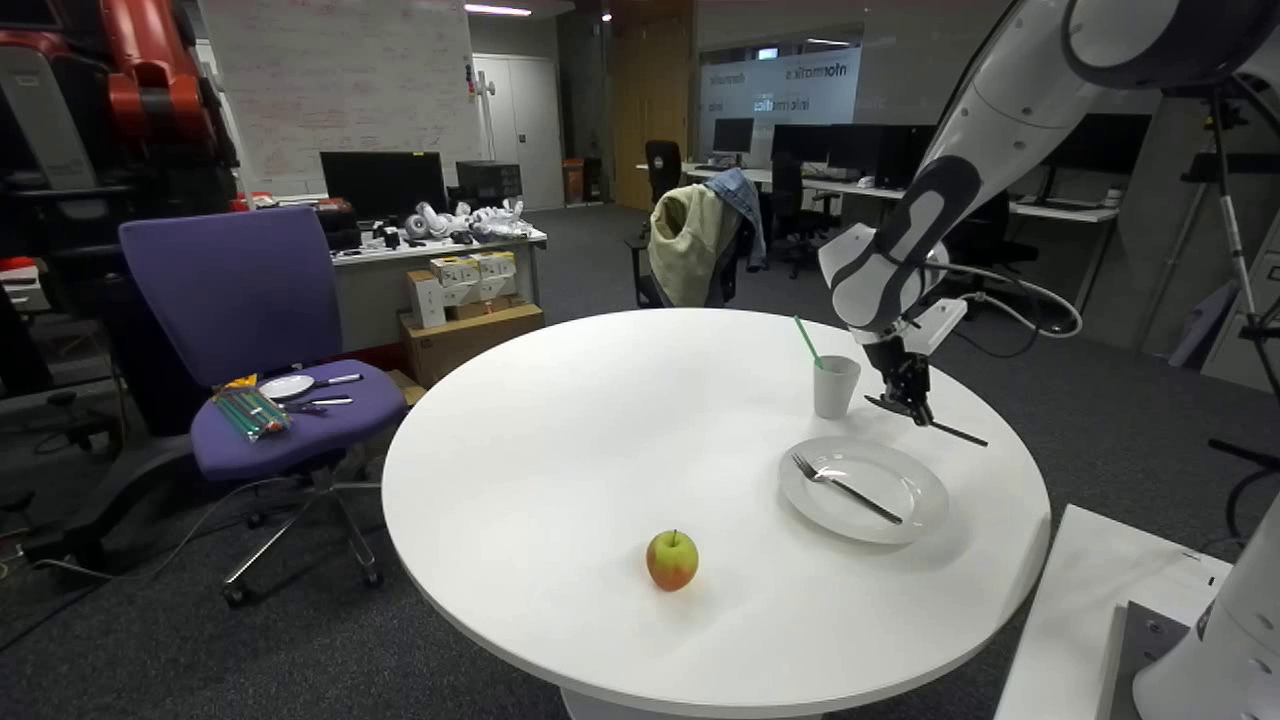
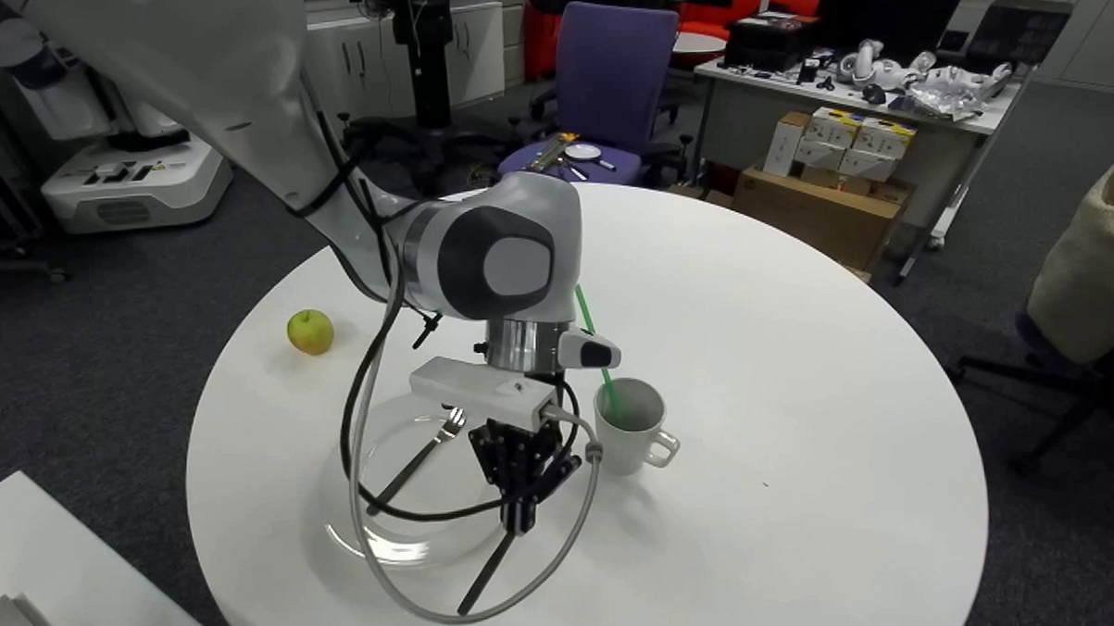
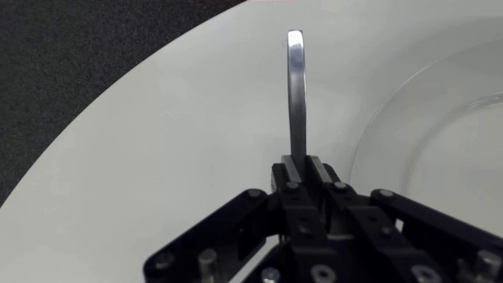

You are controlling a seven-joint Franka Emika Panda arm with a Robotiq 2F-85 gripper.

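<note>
My gripper (image 1: 921, 416) is shut on a knife (image 1: 960, 433), over the table beside the plate. In the wrist view the shiny handle (image 3: 296, 86) sticks out from between the fingertips, and the blade side is hidden. Whether the knife touches the table I cannot tell. A white plate (image 1: 850, 526) lies close by, with a fork (image 1: 862, 497) resting across it, tines toward the cup. Behind the gripper stands a white mug (image 2: 628, 449) with a green straw (image 1: 807, 340) leaning in it. A yellow-green and red apple (image 1: 672, 560) sits apart from these, nearer the table's front.
All of this is on a round white table (image 1: 560, 430). A purple chair (image 1: 300, 410) beside it bears a small plate, cutlery and a packet. At the table's near right is a white stand (image 1: 1090, 560) with the arm's base. A chair with a jacket (image 1: 690, 245) stands behind.
</note>
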